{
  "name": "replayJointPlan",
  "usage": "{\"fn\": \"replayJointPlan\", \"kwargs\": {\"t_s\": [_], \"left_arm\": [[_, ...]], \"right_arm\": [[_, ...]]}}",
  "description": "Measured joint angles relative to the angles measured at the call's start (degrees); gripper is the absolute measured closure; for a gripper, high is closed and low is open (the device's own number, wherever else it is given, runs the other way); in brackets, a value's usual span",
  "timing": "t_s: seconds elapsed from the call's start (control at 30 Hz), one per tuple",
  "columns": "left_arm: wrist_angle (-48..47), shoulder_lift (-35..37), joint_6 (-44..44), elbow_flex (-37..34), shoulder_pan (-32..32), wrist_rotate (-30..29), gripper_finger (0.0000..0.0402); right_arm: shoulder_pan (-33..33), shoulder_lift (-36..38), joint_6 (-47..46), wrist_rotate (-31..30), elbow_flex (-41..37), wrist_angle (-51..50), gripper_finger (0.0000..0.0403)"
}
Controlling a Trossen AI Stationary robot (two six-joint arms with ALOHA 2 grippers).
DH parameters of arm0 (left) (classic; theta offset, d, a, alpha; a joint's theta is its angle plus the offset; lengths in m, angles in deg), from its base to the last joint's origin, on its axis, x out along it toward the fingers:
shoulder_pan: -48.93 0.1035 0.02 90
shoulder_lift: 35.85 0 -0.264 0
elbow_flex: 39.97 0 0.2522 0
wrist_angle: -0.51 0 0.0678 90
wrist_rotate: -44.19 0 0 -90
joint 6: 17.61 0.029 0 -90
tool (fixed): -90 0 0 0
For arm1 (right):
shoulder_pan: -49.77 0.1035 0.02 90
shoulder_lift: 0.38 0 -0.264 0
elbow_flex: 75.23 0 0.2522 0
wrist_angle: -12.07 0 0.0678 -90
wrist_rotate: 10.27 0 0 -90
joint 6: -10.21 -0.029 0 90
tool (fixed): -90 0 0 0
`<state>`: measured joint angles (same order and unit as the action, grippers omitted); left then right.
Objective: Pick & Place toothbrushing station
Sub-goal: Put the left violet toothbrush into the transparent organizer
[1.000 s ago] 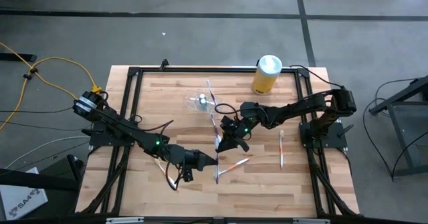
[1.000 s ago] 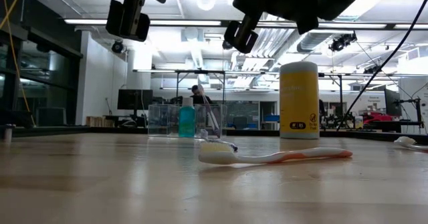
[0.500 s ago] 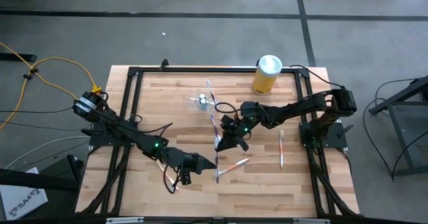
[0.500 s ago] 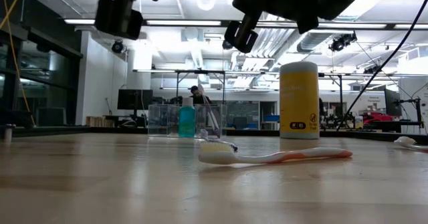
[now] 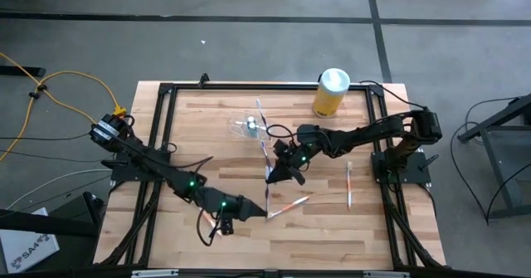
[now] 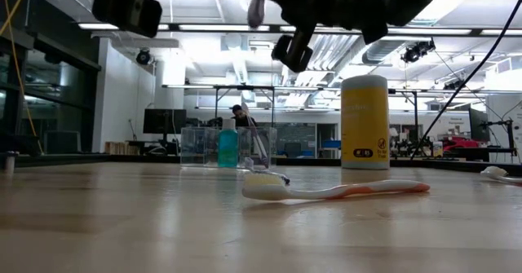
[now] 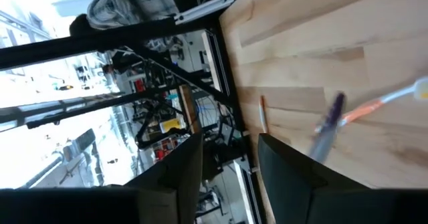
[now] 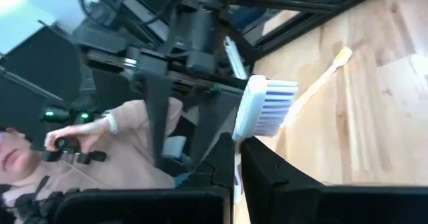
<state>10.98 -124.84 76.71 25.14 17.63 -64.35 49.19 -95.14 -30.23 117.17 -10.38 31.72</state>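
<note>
The toothbrushing station (image 5: pixel 249 127), a clear holder with a brush standing in it, sits at the table's far middle; it also shows in the low view (image 6: pixel 228 147). My right gripper (image 5: pixel 275 177) hangs over the middle, shut on a white toothbrush (image 8: pixel 264 107) with blue-and-white bristles. The brush's greyish handle (image 5: pixel 267 205) runs toward the near edge, above the table. My left gripper (image 5: pixel 253 209) stands open just left of that handle, which shows blurred beyond its fingers (image 7: pixel 328 127). An orange-and-white toothbrush (image 5: pixel 290 203) lies flat on the wood. My right gripper pinches the toothbrush's neck (image 8: pixel 238 144) between its two fingers, just behind the bristle head. The fingers come nearly level from the table's right and lie across the brush. The brush is lifted clear of the table; its handle behind the fingers is hidden in the wrist view.
A yellow canister with a white lid (image 5: pixel 332 91) stands at the far right. Another toothbrush (image 5: pixel 349 185) lies near the right rail. A black frame (image 5: pixel 166 145) borders the table. A person (image 8: pixel 134 144) sits beyond the table.
My left gripper has opened and let go of the toothbrush's handle, moving slightly toward the table's near edge. The brush stays in my right gripper, and its free end now shows high in the low view.
</note>
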Motion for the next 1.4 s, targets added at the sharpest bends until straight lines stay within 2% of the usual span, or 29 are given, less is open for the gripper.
{"fn": "replayJointPlan", "kwargs": {"t_s": [0.33, 0.53, 0.73, 0.93, 1.13, 1.27, 1.4], "left_arm": [[0.6, 0.0, -10.6, 0.0, -2.4, -5.8, 0.0263], [0.7, 0.0, -23.4, 0.0, -3.3, -10.5, 0.0263], [0.7, 0.0, -40.3, 0.0, -3.4, -15.5, 0.0263], [0.3, 0.0, -52.3, 0.0, -3.4, -17.7, 0.0263], [0.3, 0.0, -60.0, 0.0, -3.4, -20.3, 0.0263], [0.2, 0.0, -64.7, 0.0, -3.4, -26.2, 0.0263], [0.2, 0.0, -65.6, 0.0, -3.3, -27.5, 0.0263]], "right_arm": [[-2.9, 0.1, 5.9, -1.7, 0.0, -2.1, 0.0400], [-6.3, 2.0, 12.8, -1.6, 0.0, -4.8, 0.0400], [-9.0, 6.2, 25.2, -10.3, 0.0, -14.4, 0.0400], [-10.5, 10.2, 32.3, -16.4, 0.0, -17.7, 0.0400], [-12.0, 11.2, 37.7, -23.4, 0.0, -19.3, 0.0400], [-13.4, 11.2, 39.8, -24.9, 0.0, -19.5, 0.0400], [-14.6, 11.1, 40.8, -25.5, 0.4, -20.2, 0.0400]]}}
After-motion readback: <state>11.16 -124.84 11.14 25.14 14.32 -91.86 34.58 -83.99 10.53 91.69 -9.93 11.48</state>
